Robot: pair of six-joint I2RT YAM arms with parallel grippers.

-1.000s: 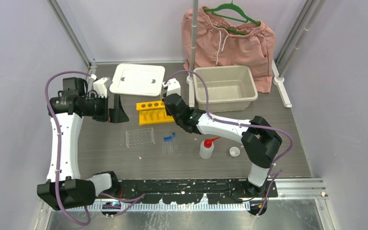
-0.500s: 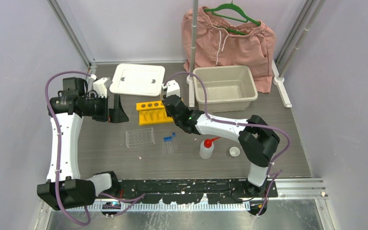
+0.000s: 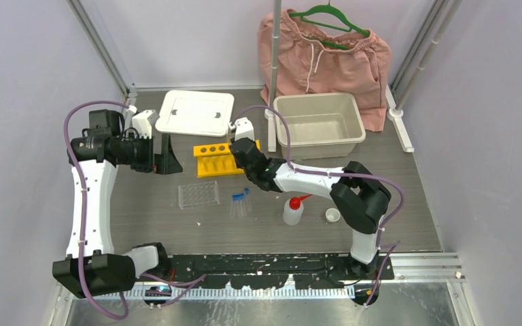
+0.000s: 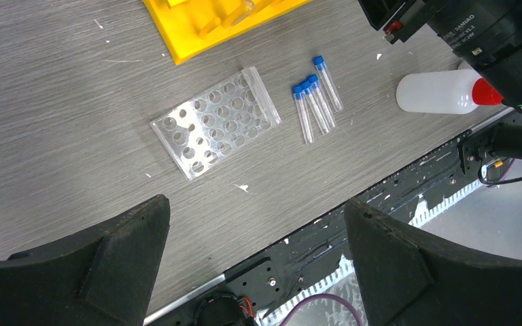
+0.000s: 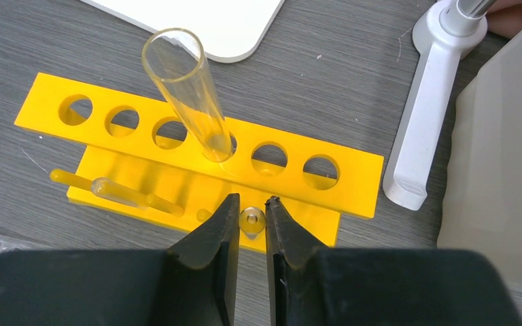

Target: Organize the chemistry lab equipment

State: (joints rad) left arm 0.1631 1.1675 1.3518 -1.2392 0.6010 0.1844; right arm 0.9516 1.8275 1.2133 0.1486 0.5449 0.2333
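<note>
My right gripper (image 5: 251, 216) is shut on a thin clear tube (image 5: 251, 221), seen end-on between the fingertips, low over the front of the yellow rack (image 5: 343, 166). A wider clear tube (image 5: 185, 92) leans in one of the rack's middle holes. From above, the right gripper (image 3: 240, 151) hangs over the yellow rack (image 3: 212, 161). My left gripper (image 4: 255, 207) stands open and holds nothing, high above the table's left side. Below it lie the clear rack (image 4: 214, 122), four blue-capped tubes (image 4: 316, 95) and the white squeeze bottle (image 4: 438, 93) with its red nozzle. A tiny white cup (image 3: 332, 215) stands right of the bottle.
The beige tub (image 3: 319, 125) sits at the back right, its white lid (image 3: 196, 112) at the back left. Pink shorts (image 3: 326, 58) hang on a green hanger behind the tub. A metal pole's white foot (image 5: 414, 136) stands just right of the yellow rack.
The right arm has moved slightly lower over the yellow rack, still gripping the tube. The left arm has not moved.
</note>
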